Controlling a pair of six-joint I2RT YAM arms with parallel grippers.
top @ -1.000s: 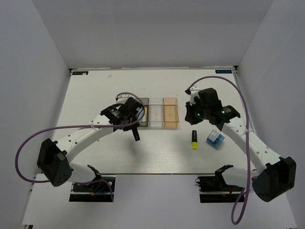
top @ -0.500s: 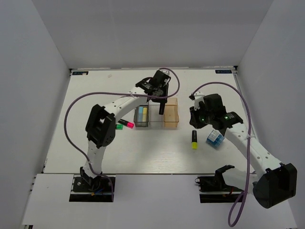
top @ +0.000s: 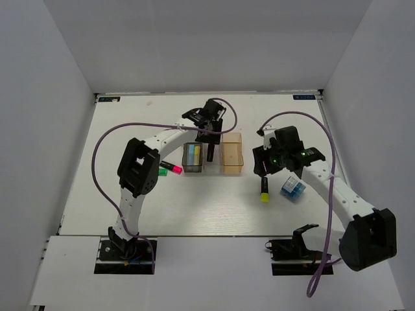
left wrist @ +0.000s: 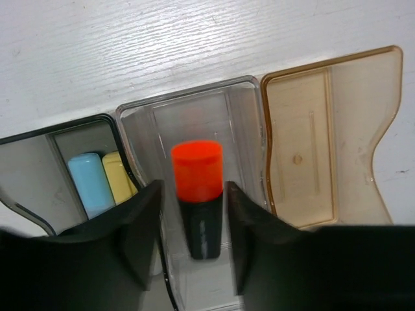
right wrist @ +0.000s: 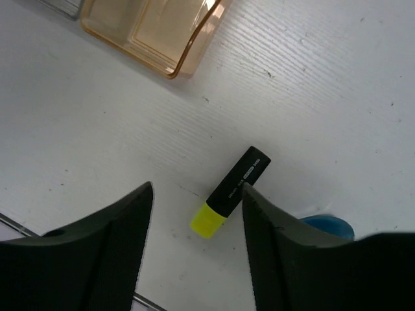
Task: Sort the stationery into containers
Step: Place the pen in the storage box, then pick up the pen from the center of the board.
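Observation:
My left gripper (left wrist: 193,184) hangs over the clear container (left wrist: 249,129), its jaws slightly apart. An orange-capped highlighter (left wrist: 196,175) stands between them, with a thin gap on each side. The dark container (left wrist: 39,168) to its left holds a pale blue block (left wrist: 87,181) and a yellow block (left wrist: 117,176). The orange-tan container (left wrist: 324,142) is empty. My right gripper (right wrist: 198,188) is open just above the yellow-ended highlighter (right wrist: 224,194), which lies on the table (top: 214,201). The blue-white chunky item (top: 292,188) sits just right of it.
A pink-ended highlighter (top: 172,168) and a green-ended one (top: 162,172) lie on the table left of the dark container (top: 192,157). White walls stand round the table on the left, back and right.
My left gripper has moved well to the right, over the clear container and its jaws have loosened round the orange highlighter. My right gripper has opened partway and come down over the yellow highlighter.

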